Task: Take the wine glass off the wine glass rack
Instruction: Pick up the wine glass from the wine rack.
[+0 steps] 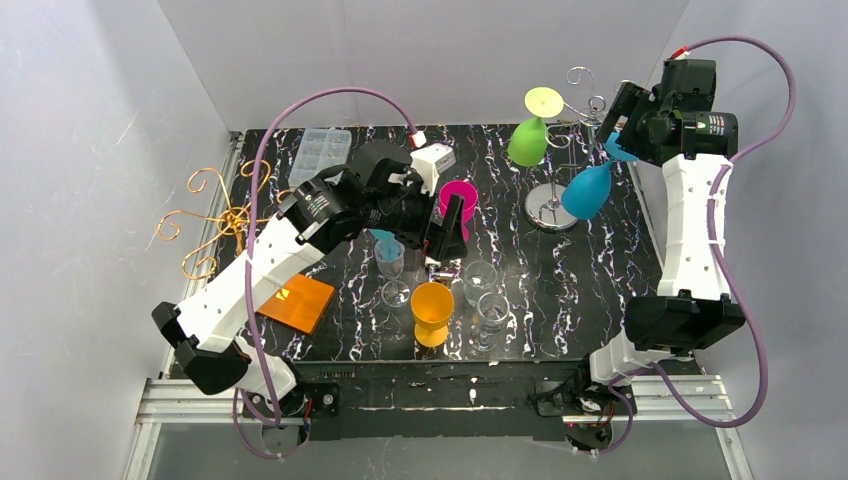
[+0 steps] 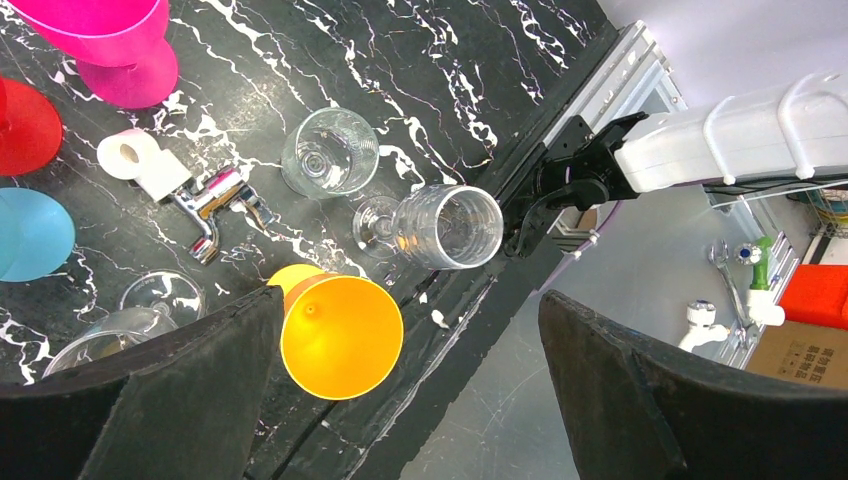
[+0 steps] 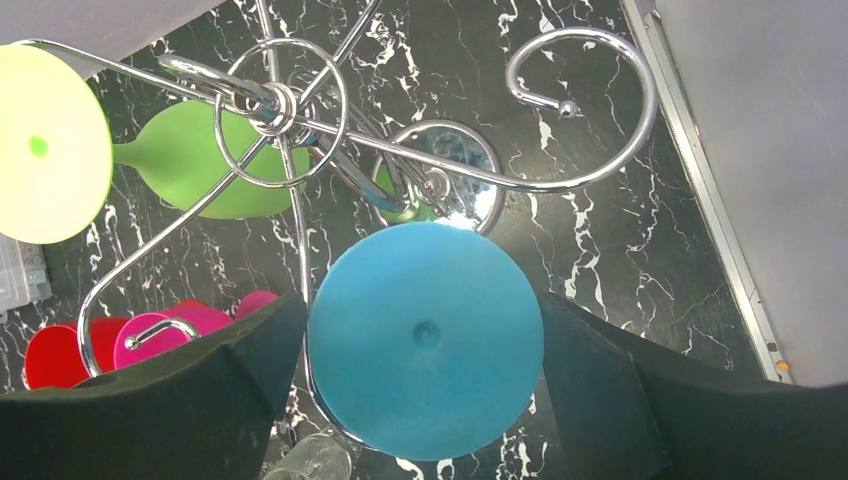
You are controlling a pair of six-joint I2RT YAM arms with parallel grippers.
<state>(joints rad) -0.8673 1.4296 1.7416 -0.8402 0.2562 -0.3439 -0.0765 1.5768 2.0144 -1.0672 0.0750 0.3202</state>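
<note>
A chrome wine glass rack (image 1: 551, 205) (image 3: 280, 100) stands at the back right of the table. A blue wine glass (image 1: 586, 192) hangs upside down from it, tilted, its round foot (image 3: 425, 340) facing the right wrist camera. My right gripper (image 1: 612, 140) (image 3: 422, 300) is up at that foot, with a black finger touching each side of the disc. A rack wire runs along the foot's left edge. A green wine glass (image 1: 527, 142) (image 3: 190, 160) hangs on another arm. My left gripper (image 1: 445, 240) (image 2: 410, 298) is open and empty above the table's middle.
An orange glass (image 1: 432, 310) (image 2: 340, 335), three clear glasses (image 1: 480, 280) (image 1: 492, 312), a small blue glass (image 1: 388, 250) and a magenta cup (image 1: 458, 195) stand mid-table. A gold wire rack (image 1: 210, 225), an orange square (image 1: 297, 302) and a plastic box (image 1: 320, 150) lie left.
</note>
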